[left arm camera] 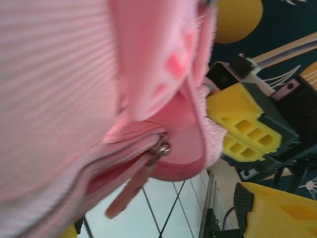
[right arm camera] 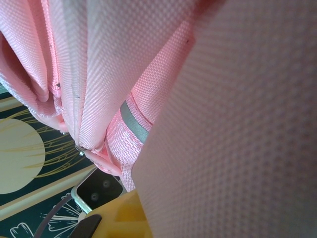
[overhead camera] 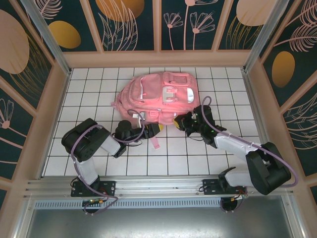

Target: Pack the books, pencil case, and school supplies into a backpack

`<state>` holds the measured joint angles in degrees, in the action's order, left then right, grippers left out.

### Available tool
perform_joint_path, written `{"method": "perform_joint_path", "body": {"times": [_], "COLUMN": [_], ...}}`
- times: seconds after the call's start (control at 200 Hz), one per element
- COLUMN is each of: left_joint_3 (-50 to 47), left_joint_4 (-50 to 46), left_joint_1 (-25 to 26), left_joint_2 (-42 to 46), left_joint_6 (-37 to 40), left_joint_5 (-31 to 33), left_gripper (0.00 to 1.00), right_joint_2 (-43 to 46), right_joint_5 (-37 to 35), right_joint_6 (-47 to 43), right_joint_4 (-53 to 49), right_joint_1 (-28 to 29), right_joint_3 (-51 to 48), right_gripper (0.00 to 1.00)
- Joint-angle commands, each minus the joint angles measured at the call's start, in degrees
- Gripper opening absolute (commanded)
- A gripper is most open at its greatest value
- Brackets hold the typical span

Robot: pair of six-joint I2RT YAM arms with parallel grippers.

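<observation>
Two tools work the near edge of one large pink fabric backpack [overhead camera: 156,94], which lies about mid-way across the white tiled counter [overhead camera: 99,84], its long axis roughly left to right and its front pockets facing up. Nearest the bases, the left tool [overhead camera: 154,129] sits at the bag's near edge with its jaws apart and nothing between them. Its yellow finger shows at the lower right of the left wrist view, clear of the fabric. Just ahead of that tool and slightly to its left is the metal zipper slider [left arm camera: 161,148]. The pink pull tab [left arm camera: 130,192] hangs from it on a slant, down and away over the counter. The right tool [overhead camera: 181,121] is just beside the left one, across the same fold. It is closed, and by the left wrist view it appears pinched on the backpack's edge. A pale grey reflective stripe [right arm camera: 133,121] runs close past its camera. Judgement: the left tool is the nearer to the tab. The coming move depends on closing across that slanted tab, not along it, while the right tool holds the fabric taut. Beyond both tools the body of the bag extends toward the far wall.
</observation>
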<state>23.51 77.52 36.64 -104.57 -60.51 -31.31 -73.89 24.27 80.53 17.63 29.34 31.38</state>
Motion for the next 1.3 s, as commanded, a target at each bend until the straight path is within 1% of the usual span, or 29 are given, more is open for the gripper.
{"method": "perform_joint_path", "body": {"times": [0.0,0.155,0.245,0.37,0.44,0.535,0.756,0.886,0.981,1.036,1.061,1.151,1.206,1.296], "left_joint_3": [0.7,1.3,1.1,1.0,1.1,0.9,-1.4,-1.6,-1.4,-1.1,-1.0,-0.4,0.0,1.1], "left_joint_4": [8.1,8.8,9.8,12.6,13.4,13.8,13.0,10.0,7.6,6.1,5.3,2.1,-0.2,-8.5], "left_joint_1": [-0.2,-0.1,-0.1,-0.2,-0.2,-0.1,-0.2,-0.2,-0.1,-0.1,-0.2,-0.1,-0.1,-0.1], "left_joint_2": [-1.2,-2.5,-3.5,-5.0,-5.4,-5.4,-3.2,-1.6,-0.5,0.0,0.3,1.4,2.3,4.8], "left_joint_6": [-4.1,-4.9,-5.3,-6.3,-6.8,-6.6,-5.4,-3.3,-1.6,-0.6,-0.1,1.8,3.3,7.9], "left_joint_5": [-2.5,-2.5,-2.4,-2.7,-3.0,-2.9,-2.4,-2.7,-2.8,-3.0,-3.0,-3.1,-3.0,-1.4], "left_gripper": [0.74,0.66,0.59,0.39,0.3,0.22,0.15,0.12,0.08,0.02,0.0,0.0,0.0,0.0], "right_joint_2": [3.1,2.6,2.5,2.5,2.5,2.5,2.2,1.2,0.1,-0.4,-0.5,-0.8,-0.7,-0.6], "right_joint_5": [3.8,3.9,3.9,3.9,3.9,4.0,3.9,3.3,3.5,3.6,3.6,3.1,1.9,-0.2], "right_joint_6": [1.2,1.7,1.7,1.7,1.7,1.6,-0.4,-2.4,-3.2,-3.7,-3.9,-5.3,-7.9,-11.5], "right_joint_4": [8.3,9.2,9.2,9.0,9.1,9.1,7.7,5.7,5.0,4.9,4.9,3.5,-0.2,-5.2], "right_joint_1": [-0.1,-0.2,-0.1,-0.3,-0.5,-1.0,-3.3,-3.6,-3.7,-3.6,-3.7,-3.8,-3.9,-4.1], "right_joint_3": [2.1,2.2,2.3,2.1,1.9,1.5,0.5,0.8,0.9,0.9,0.9,1.2,2.3,3.7], "right_gripper": [0.0,0.0,0.0,0.0,0.0,0.0,0.0,0.0,0.0,0.0,0.0,0.0,0.0,0.0]}}
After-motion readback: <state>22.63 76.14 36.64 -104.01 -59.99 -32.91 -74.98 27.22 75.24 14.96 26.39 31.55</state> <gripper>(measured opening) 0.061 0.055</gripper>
